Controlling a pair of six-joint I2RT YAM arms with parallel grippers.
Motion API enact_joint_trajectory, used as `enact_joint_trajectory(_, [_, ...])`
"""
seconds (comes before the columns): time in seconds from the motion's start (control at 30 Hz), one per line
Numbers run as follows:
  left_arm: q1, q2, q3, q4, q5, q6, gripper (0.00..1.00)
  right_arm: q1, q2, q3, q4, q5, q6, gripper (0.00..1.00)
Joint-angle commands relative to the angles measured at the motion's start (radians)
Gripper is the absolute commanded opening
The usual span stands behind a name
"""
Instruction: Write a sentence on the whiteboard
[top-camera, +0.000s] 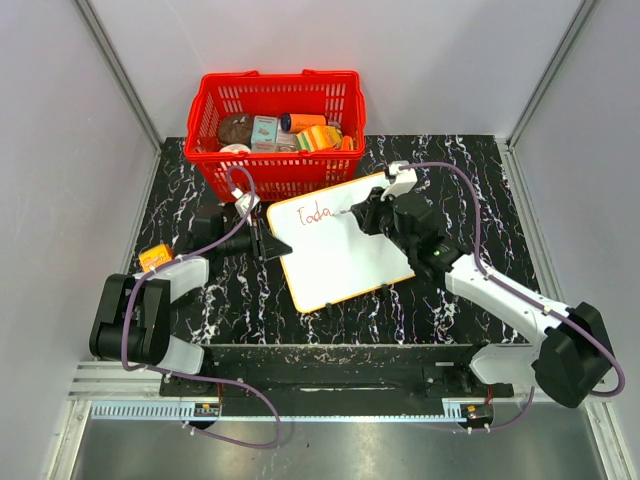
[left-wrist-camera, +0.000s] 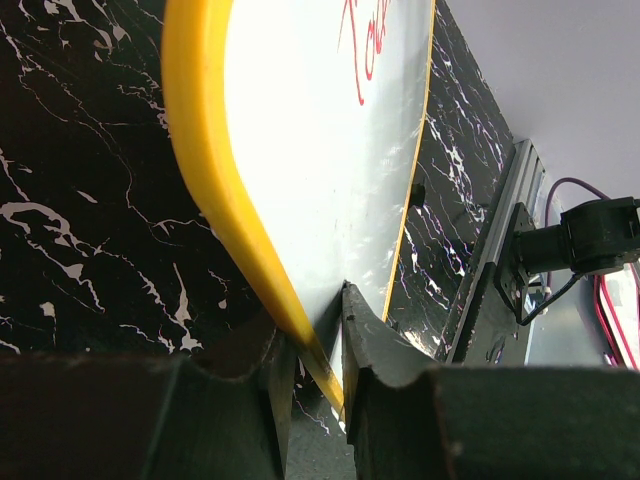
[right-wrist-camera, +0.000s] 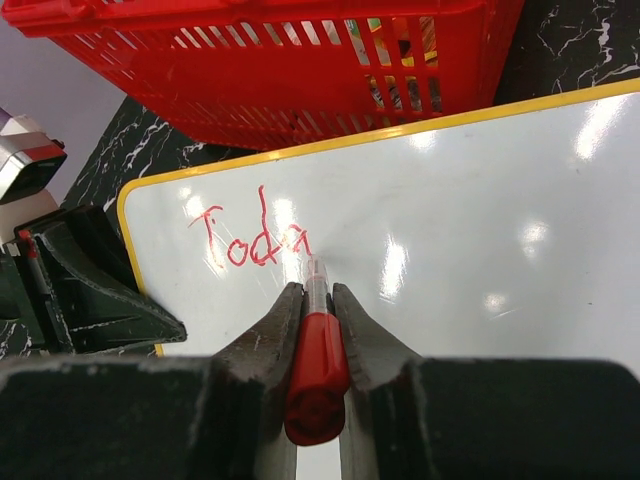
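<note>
black marbled counter (top-camera: 230, 300) carries our whiteboard (top-camera: 350, 255), lying just in front of the basket (top-camera: 275, 170). our left gripper (top-camera: 272, 244) is clamped on its left rim, we judge so it cannot slide while writing. our right gripper (right-wrist-camera: 318, 300) pinches the marker (right-wrist-camera: 318, 365), tip touching the board (the sentence (right-wrist-camera: 250, 240) reads only "toda"), so the y comes next.

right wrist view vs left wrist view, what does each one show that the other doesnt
Only the right wrist view shows the right gripper clamping the red marker, tip just after "Toda", with the red basket behind. Only the left wrist view shows the pinch itself: the left gripper shut on the yellow rim. Both show the whiteboard, the red sentence begun on it, and the black marble table.
</note>
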Motion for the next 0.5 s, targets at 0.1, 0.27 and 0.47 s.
enact_joint_trajectory(0.1, [-0.024, 0.003, -0.015, -0.011, -0.059, 0.113, 0.00, -0.012, -0.013, 0.077, 0.020, 0.035, -0.010, 0.00])
enact_joint_trajectory(0.27, [-0.024, 0.003, -0.015, -0.011, -0.057, 0.114, 0.00, -0.015, 0.019, 0.098, 0.030, 0.040, -0.017, 0.00])
enact_joint_trajectory(0.47, [-0.024, 0.003, -0.015, -0.011, -0.057, 0.114, 0.00, -0.018, 0.060, 0.106, 0.030, 0.037, -0.019, 0.00])
